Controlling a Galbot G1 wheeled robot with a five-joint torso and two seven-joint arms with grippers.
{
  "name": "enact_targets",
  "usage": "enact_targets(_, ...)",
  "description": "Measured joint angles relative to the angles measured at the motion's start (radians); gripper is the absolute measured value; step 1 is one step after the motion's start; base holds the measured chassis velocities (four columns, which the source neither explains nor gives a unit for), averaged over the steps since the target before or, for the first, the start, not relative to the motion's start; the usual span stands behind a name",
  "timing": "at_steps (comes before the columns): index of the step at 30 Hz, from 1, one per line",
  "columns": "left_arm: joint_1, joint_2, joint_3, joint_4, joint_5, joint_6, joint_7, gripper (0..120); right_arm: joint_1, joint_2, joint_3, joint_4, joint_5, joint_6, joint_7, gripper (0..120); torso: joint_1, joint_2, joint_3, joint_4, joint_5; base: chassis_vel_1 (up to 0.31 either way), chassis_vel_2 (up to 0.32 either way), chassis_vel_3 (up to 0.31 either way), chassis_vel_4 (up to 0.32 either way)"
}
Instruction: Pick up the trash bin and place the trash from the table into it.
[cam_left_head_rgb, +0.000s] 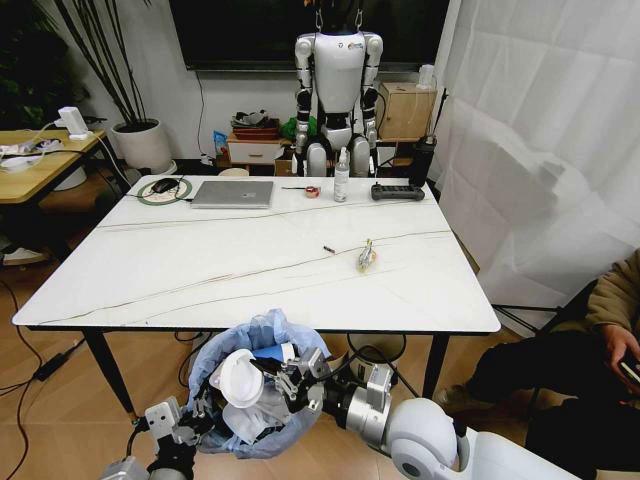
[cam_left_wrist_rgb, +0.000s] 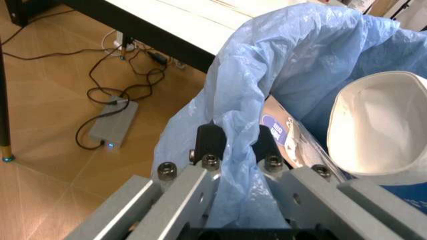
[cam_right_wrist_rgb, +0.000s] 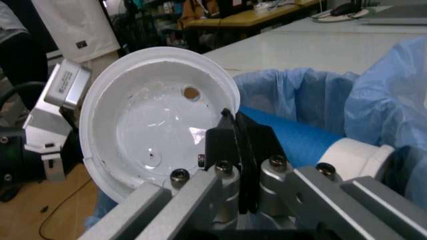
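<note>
The trash bin (cam_left_head_rgb: 256, 385), lined with a light-blue bag (cam_left_wrist_rgb: 267, 100) and loaded with a white lid (cam_right_wrist_rgb: 157, 120), sits below the near edge of the table (cam_left_head_rgb: 250, 260), its bag rim pinched by the left gripper (cam_left_wrist_rgb: 235, 142), while the right gripper (cam_right_wrist_rgb: 239, 145) has its fingers together above the bin.

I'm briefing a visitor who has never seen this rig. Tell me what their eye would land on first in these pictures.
First, the trash bin with its puffy light-blue bag, held just below the near edge of the table: the left gripper pinches the bag's rim, while the right gripper is shut on a white cup lid over the bin's mouth. Next, a small wrapper lies on the table's right half.
</note>
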Motion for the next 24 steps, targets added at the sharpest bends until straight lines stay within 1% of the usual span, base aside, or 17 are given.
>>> enact_targets(19,-0.002,0.005,-0.002,-0.002,-0.016,0.009,-0.01,0,-0.054,-0.024,0.029,0.017,-0.058,0.029,-0.003,0,0.0,0.0,0.0,0.0001,0.0,0.0,0.0,0.0,0.0)
enact_targets(20,0.001,0.007,-0.002,-0.003,-0.016,0.01,-0.012,0,-0.06,-0.029,0.035,0.019,-0.061,0.032,-0.003,4,0.0,0.0,0.0,0.0001,0.0,0.0,0.0,0.0,0.0)
enact_targets(22,0.002,0.007,-0.002,-0.004,-0.016,0.011,-0.013,0,-0.066,-0.032,0.04,0.021,-0.065,0.035,-0.003,8,0.0,0.0,0.0,0.0,-0.0001,0.0,0.0,0.0,0.0)
enact_targets(23,0.002,0.007,-0.002,-0.004,-0.016,0.011,-0.013,0,-0.066,-0.032,0.04,0.021,-0.065,0.035,-0.003,8,0.0,0.0,0.0,0.0,-0.0001,0.0,0.0,0.0,0.0)
enact_targets(24,0.002,0.007,-0.001,-0.004,-0.016,0.012,-0.015,0,-0.069,-0.033,0.041,0.021,-0.07,0.037,-0.003,14,0.0,0.0,0.0,0.0001,0.0,0.0,0.0,0.0,0.0)
